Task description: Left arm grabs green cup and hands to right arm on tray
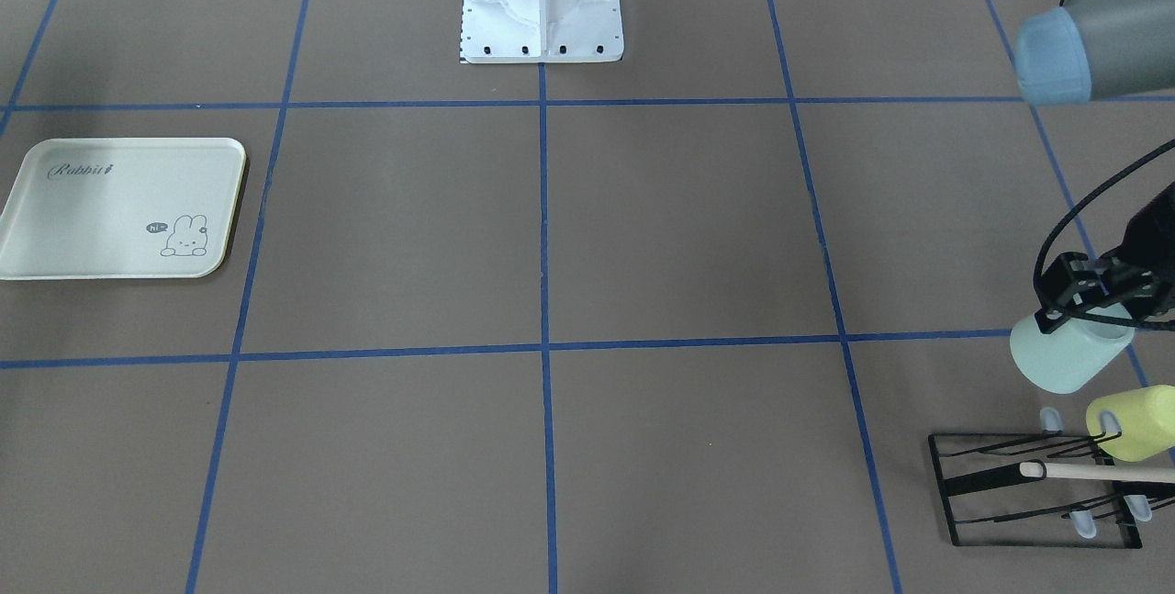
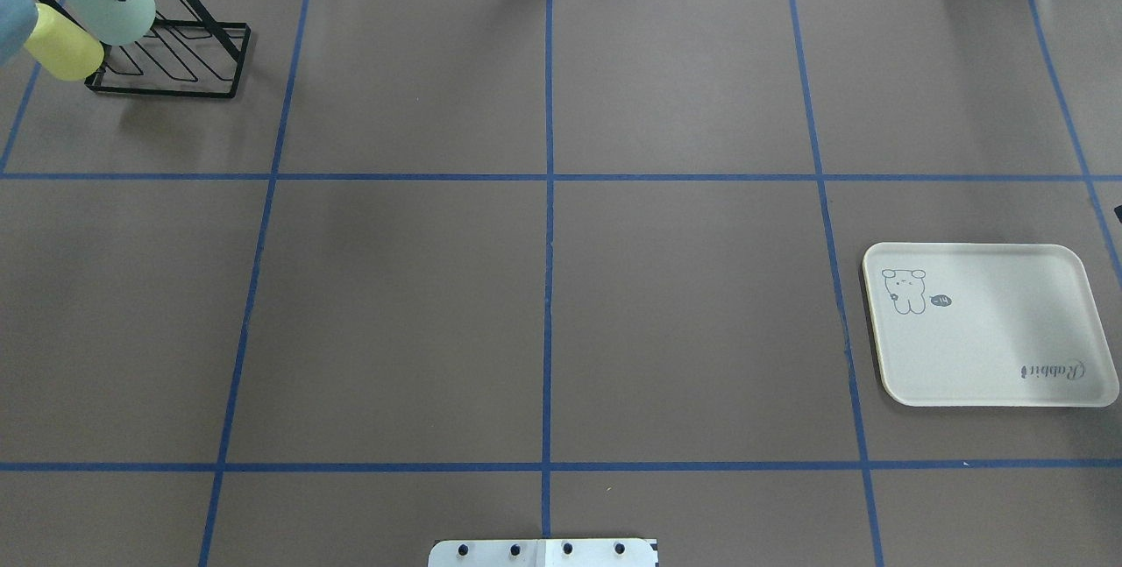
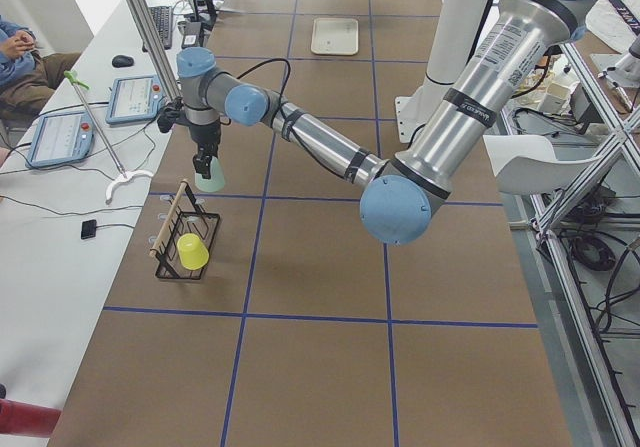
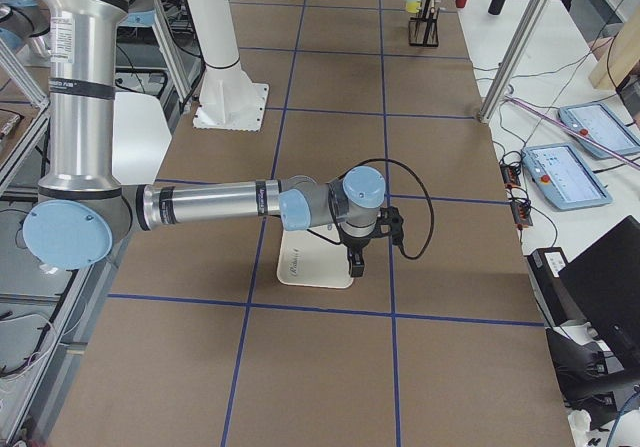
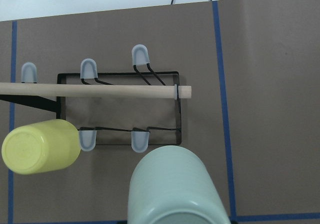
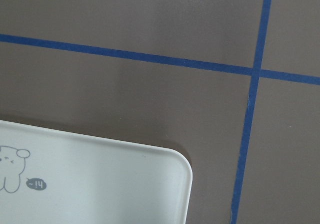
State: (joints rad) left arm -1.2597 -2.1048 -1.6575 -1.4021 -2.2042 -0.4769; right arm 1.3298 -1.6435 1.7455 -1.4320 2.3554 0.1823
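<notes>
My left gripper (image 1: 1092, 300) is shut around the base end of the pale mint-green cup (image 1: 1067, 357) and holds it tilted in the air, just off the black rack (image 1: 955, 484). The cup also shows in the overhead view (image 2: 112, 4), the exterior left view (image 3: 211, 176) and the left wrist view (image 5: 172, 189). The cream tray (image 1: 55, 254) with its bunny drawing lies flat and bare at the other end of the table (image 2: 990, 348). My right gripper (image 4: 355, 263) hangs just over the tray's edge (image 6: 100, 184). I cannot tell whether it is open or shut.
A yellow-green cup (image 1: 1134, 420) hangs on the rack's peg beside the green cup (image 5: 40, 146). A wooden rod (image 5: 100, 89) runs across the top of the rack. The robot's white base (image 1: 542, 16) stands at the middle rear. Blue tape lines grid the brown table.
</notes>
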